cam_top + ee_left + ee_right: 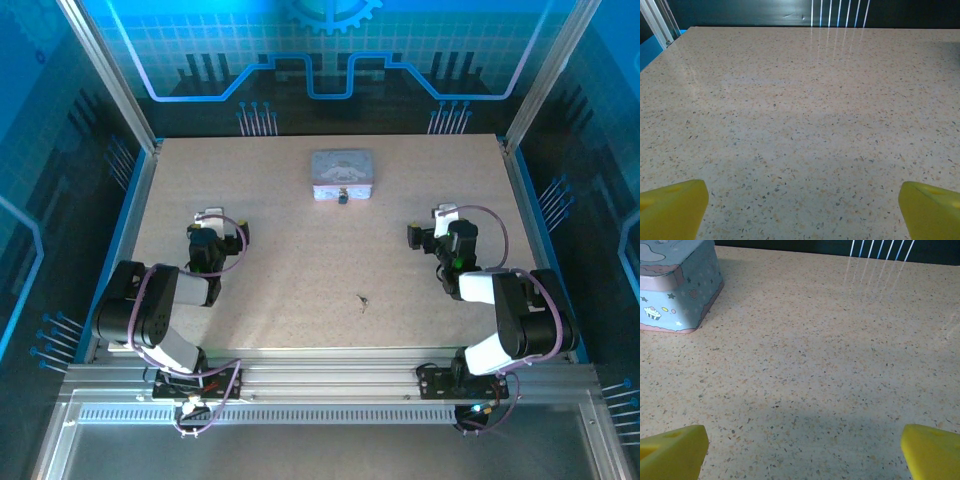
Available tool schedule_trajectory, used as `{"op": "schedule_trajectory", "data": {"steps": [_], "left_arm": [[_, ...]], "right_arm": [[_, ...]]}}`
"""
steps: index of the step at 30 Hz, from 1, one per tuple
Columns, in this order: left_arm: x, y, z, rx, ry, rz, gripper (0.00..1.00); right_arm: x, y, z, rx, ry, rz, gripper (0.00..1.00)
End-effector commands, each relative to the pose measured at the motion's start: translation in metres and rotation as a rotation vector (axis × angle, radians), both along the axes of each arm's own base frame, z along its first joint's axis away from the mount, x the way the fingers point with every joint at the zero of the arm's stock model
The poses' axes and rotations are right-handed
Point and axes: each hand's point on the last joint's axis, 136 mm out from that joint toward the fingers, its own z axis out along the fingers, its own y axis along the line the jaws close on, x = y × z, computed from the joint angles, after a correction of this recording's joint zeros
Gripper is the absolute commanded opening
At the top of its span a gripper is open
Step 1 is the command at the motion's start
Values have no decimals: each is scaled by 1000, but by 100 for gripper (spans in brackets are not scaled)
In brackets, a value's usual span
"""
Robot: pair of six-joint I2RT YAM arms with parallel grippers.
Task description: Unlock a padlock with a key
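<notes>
Blue panelled walls [60, 90] enclose your speckled beige surface [280, 260]. Your left hand [209, 216] at mid-left and right hand [445, 213] at mid-right both stand wide open, holding nothing. A tin [342, 174] sits upper centre with the padlock [342, 196] at its lower edge. The key [362, 300] lies alone at lower centre.

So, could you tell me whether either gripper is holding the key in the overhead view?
No, the key lies loose on the table between the two arms, apart from the open left gripper and right gripper.
</notes>
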Motion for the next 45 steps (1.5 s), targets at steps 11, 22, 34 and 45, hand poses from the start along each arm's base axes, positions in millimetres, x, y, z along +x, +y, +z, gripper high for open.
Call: {"op": "schedule_trajectory", "data": {"steps": [11, 22, 34, 45], "left_arm": [[-13, -1, 40, -66, -51, -7, 99], [-57, -42, 63, -386, 275, -79, 86], [-147, -169, 30, -611, 574, -372, 63], [-172, -194, 13, -609, 627, -421, 61]], "right_arm": [[3, 2, 44, 15, 67, -4, 100], [-101, 81, 77, 243, 555, 105, 70], [-234, 165, 18, -57, 849, 417, 54], [-202, 197, -1, -300, 902, 455, 33]]}}
